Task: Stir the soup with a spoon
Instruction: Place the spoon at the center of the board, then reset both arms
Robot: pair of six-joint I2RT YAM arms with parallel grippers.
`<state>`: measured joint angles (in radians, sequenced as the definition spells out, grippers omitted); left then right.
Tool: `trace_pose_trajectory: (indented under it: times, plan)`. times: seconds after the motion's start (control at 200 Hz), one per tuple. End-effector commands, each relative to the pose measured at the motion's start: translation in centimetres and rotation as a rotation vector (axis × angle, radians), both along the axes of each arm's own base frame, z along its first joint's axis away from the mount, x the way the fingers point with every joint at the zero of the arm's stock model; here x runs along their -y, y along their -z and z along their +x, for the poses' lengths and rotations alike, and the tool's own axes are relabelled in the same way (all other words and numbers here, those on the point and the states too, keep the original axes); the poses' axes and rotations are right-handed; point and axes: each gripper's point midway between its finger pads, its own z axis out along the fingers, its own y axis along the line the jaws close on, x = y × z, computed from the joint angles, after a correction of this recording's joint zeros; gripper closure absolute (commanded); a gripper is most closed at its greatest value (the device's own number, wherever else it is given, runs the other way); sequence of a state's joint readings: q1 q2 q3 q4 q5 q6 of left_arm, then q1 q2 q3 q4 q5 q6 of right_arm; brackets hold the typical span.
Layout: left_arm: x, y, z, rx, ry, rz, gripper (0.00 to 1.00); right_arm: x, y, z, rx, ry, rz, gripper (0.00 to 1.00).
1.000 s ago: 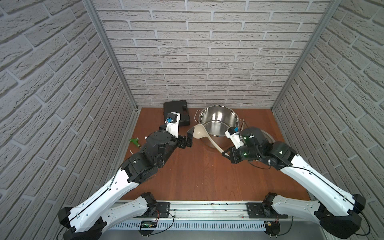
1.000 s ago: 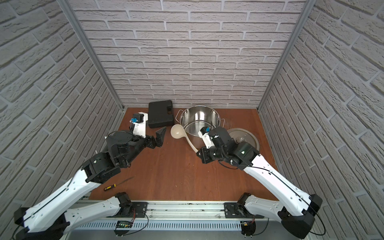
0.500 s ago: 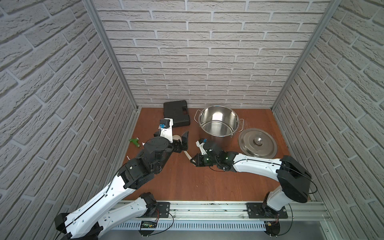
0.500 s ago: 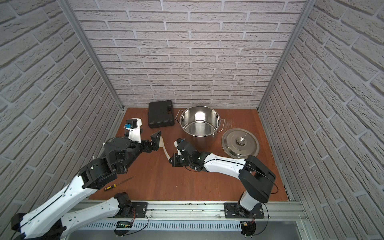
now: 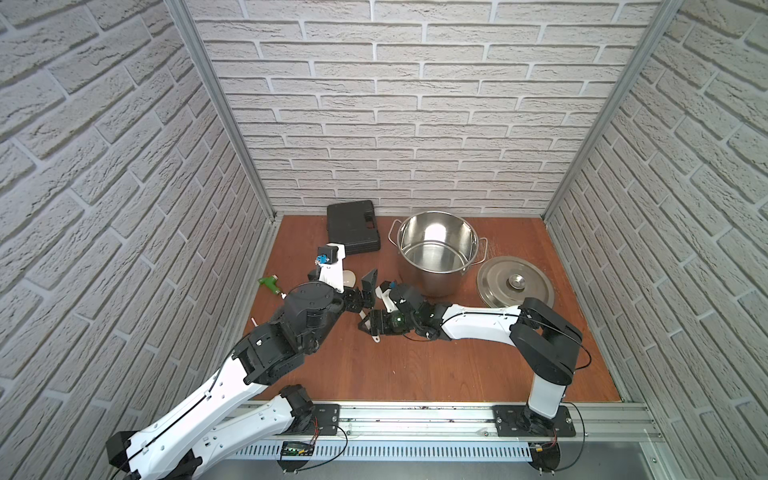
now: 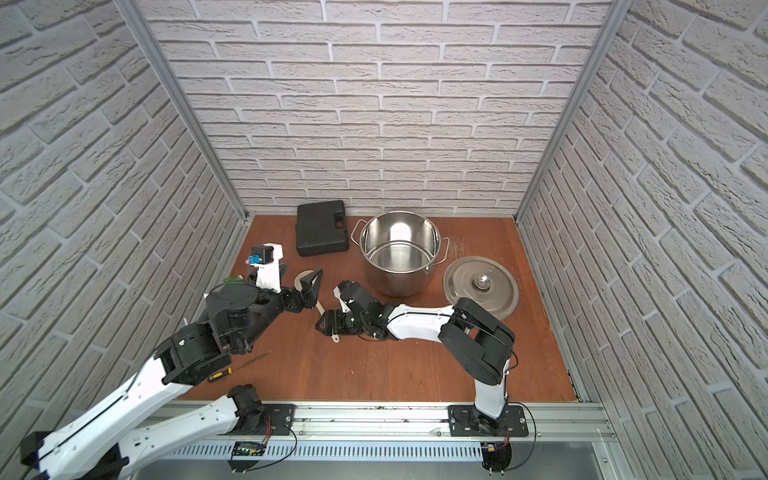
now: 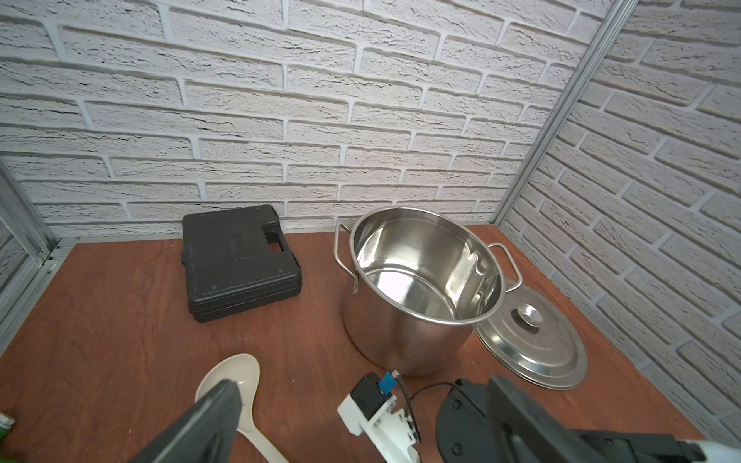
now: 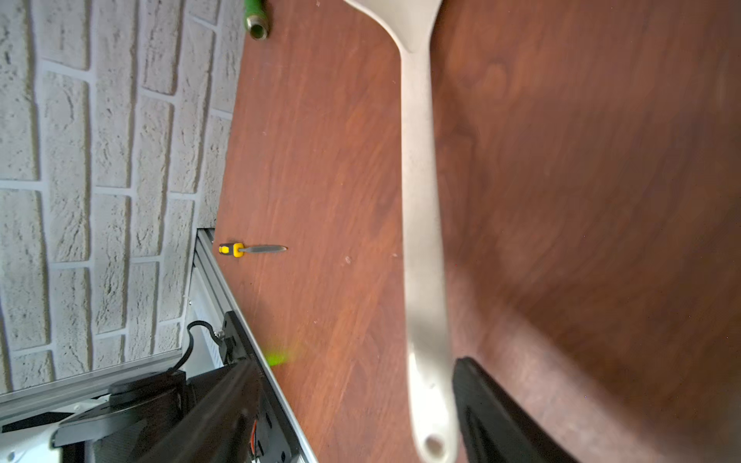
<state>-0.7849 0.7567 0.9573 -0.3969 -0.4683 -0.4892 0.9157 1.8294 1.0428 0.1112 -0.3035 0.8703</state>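
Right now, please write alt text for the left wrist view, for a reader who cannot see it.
An empty, uncovered steel pot stands on a table, its lid lying flat beside it and a black case near the brick wall. In the foreground, a cream ladle lies on the table, partly hidden by the open left gripper.

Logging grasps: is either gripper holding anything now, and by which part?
Nothing is held. The ladle lies on the table; the right gripper stands open astride its handle's end, the left gripper open near its bowl.

The spoon (image 7: 236, 373) is cream, the pot (image 7: 405, 340) silvery, the case (image 7: 236, 260) black, the table (image 7: 120, 320) red-brown wood-grain, walls (image 7: 280, 120) white brick.
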Motion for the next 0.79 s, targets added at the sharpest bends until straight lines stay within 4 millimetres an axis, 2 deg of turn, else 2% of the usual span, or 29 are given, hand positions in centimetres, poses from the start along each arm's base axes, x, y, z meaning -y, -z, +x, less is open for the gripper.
trace_pose_trajectory:
  times: [0.0,0.09,0.195,0.325,0.42,0.505,0.54,0.61,0.69,0.79]
  plan:
    - [0.0,0.3,-0.2,0.019,0.016,0.023,0.02,2.8,0.3,-1.4,0.062,-0.043,-0.11,0.06]
    - [-0.5,0.9,-0.3,0.011,0.005,0.076,0.02,5.0,-0.4,-1.5,0.115,-0.039,-0.188,0.04]
    - [-1.7,1.2,-0.3,-0.002,-0.048,0.116,0.02,8.3,-3.3,-1.0,0.239,0.004,-0.272,0.05]
    - [-3.2,1.6,-0.6,-0.026,-0.087,0.212,0.02,14.8,-9.3,0.3,0.502,0.142,-0.393,0.04]
    - [-4.2,2.0,-0.4,-0.022,-0.127,0.291,0.02,18.7,-13.9,1.2,0.69,0.211,-0.471,0.0]
    - [-5.3,2.1,0.2,-0.007,-0.201,0.353,0.02,22.6,-18.0,3.1,0.79,0.365,-0.601,0.0]
    - [-5.6,2.3,0.6,-0.003,-0.23,0.374,0.02,23.7,-19.5,3.8,0.831,0.424,-0.653,0.01]
    - [-5.3,2.8,1.5,0.04,-0.247,0.419,0.02,24.3,-22.0,5.2,0.934,0.437,-0.732,0.01]
    - [-4.9,3.6,2.7,0.083,-0.238,0.51,0.02,26.8,-23.1,7.3,0.907,0.508,-0.738,0.02]
    - [-8.4,6.1,4.6,-0.004,-0.362,0.523,0.02,31.8,-22.5,9.9,0.862,0.627,-0.656,0.02]
